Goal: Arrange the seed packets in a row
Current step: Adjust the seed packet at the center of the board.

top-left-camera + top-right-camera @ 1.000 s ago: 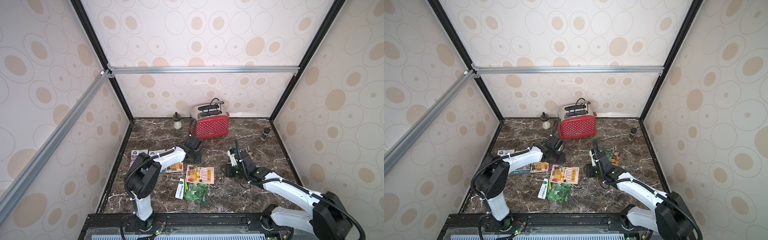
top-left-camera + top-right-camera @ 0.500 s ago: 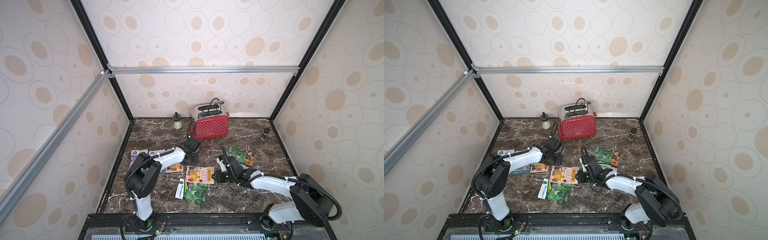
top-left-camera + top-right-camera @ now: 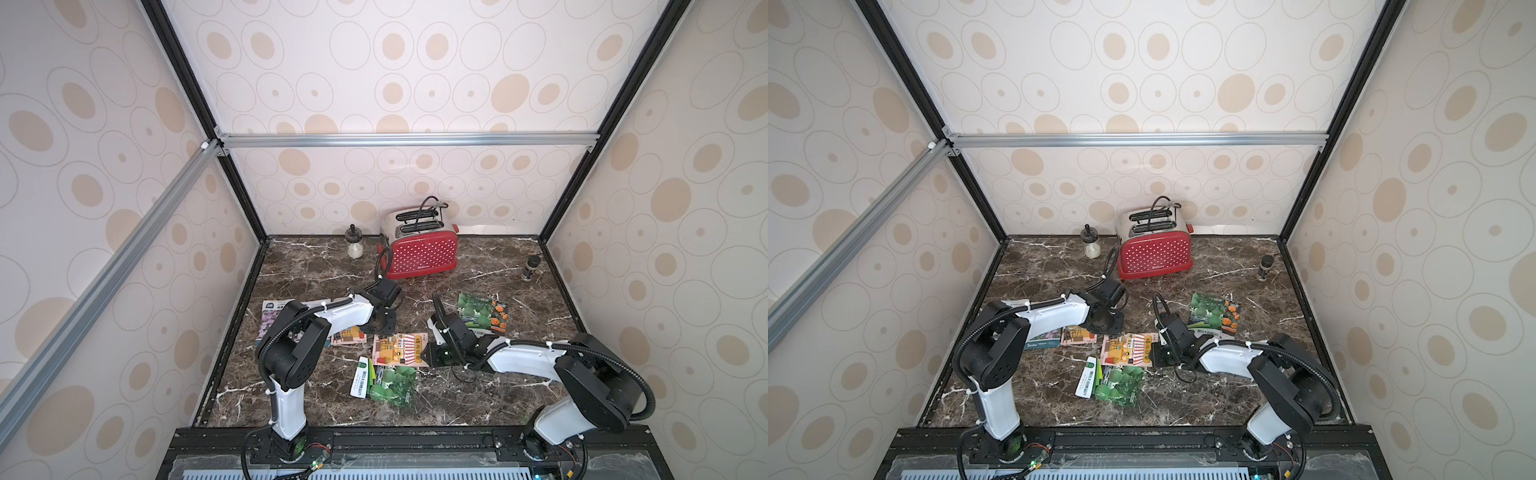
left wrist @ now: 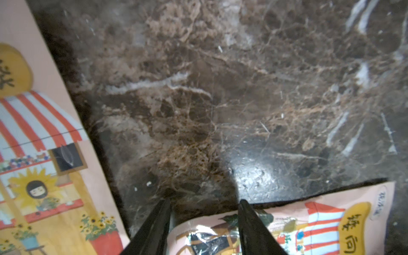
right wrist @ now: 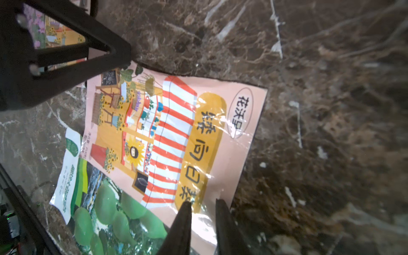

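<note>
Two packets show a shop drawing: the centre shop packet (image 3: 399, 350) mid-frame, the left shop packet (image 3: 351, 335) just beside it. Two show gourds: the lower gourd packet (image 3: 392, 382) below centre, the right gourd packet (image 3: 473, 311) right of centre, one orange-flower packet (image 3: 500, 316) touching its right side. Purple-flower packets (image 3: 268, 326) lie at left, partly under my left arm (image 3: 340, 318); their number I cannot tell. My left gripper (image 4: 204, 202) stands fingers apart over the centre shop packet's upper-left corner. My right gripper (image 5: 203, 201), fingers nearly together, meets its right edge; pinching or not, I cannot tell.
</note>
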{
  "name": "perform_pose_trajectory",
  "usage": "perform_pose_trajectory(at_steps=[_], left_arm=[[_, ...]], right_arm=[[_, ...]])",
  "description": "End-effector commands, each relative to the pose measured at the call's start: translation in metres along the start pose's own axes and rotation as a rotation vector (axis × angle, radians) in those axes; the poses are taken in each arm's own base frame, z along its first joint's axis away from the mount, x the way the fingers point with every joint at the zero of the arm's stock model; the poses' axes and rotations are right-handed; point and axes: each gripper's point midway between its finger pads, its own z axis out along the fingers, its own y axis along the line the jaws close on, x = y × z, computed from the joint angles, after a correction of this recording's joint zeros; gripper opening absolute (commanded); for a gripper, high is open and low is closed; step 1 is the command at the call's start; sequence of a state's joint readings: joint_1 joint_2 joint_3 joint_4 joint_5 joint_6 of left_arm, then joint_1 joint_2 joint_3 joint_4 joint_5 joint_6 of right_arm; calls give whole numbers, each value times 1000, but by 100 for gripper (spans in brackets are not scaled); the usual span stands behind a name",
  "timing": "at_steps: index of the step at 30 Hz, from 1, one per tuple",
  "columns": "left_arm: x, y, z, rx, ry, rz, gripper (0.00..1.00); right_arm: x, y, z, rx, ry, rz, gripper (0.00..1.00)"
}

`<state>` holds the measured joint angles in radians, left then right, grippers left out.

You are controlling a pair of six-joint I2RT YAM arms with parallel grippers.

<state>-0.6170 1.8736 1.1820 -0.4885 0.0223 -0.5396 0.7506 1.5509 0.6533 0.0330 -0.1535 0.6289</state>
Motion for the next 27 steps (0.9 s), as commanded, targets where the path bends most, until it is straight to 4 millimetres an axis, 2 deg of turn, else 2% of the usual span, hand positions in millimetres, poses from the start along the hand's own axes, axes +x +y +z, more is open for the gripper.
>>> perform_pose_trajectory(at_steps=[1, 11, 18, 27], left_arm=[[8, 2, 4, 7, 37, 10, 46], [13, -7, 1, 71, 42, 11, 36], [15, -22, -6, 132, 31, 35, 31], [21, -36, -2, 185, 55, 57, 30]], right_arm=[[-2, -13, 4, 78, 11, -7, 21], [-29, -36, 5, 121, -19, 5, 20], [-43, -37, 20, 114, -11, -4, 19], [-68, -46, 24, 119, -41, -1, 18]])
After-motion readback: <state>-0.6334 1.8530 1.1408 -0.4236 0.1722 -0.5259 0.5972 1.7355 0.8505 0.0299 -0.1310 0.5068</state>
